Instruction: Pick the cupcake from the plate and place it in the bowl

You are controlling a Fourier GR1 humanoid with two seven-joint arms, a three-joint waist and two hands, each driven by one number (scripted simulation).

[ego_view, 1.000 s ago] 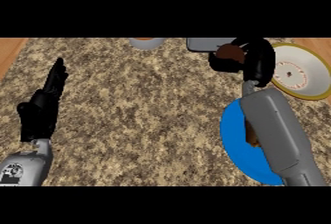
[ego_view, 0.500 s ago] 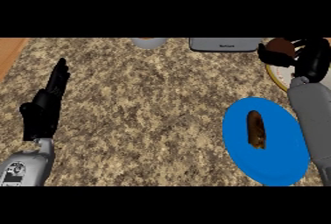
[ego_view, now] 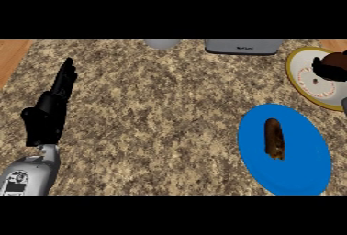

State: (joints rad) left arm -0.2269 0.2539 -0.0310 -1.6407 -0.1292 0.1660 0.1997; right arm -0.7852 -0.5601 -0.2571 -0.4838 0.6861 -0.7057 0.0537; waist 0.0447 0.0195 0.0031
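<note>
The cupcake point(ego_view: 337, 58) is seen at the view's right edge as a dark brown rounded mass. It is enclosed from below by the curled black fingers of the right hand point(ego_view: 327, 71), which is cut off by the frame so that only part of the grasp can be made out. Both are placed over the far right part of the yellow-rimmed bowl point(ego_view: 290, 73), whose white inside lies directly beneath and slightly to the left of the fingers. The coming move is therefore judged to be a short lowering and release, perhaps shifted a little leftward towards the bowl's middle. On the blue plate point(ego_view: 298, 170), just nearer than the bowl, only an oblong brown item point(ego_view: 274, 138) is left, its long axis pointing away from the robot. The left hand point(ego_view: 47, 114) is held open with straight fingers near the left edge of the granite counter point(ego_view: 156, 114), well apart from the bowl.
</note>
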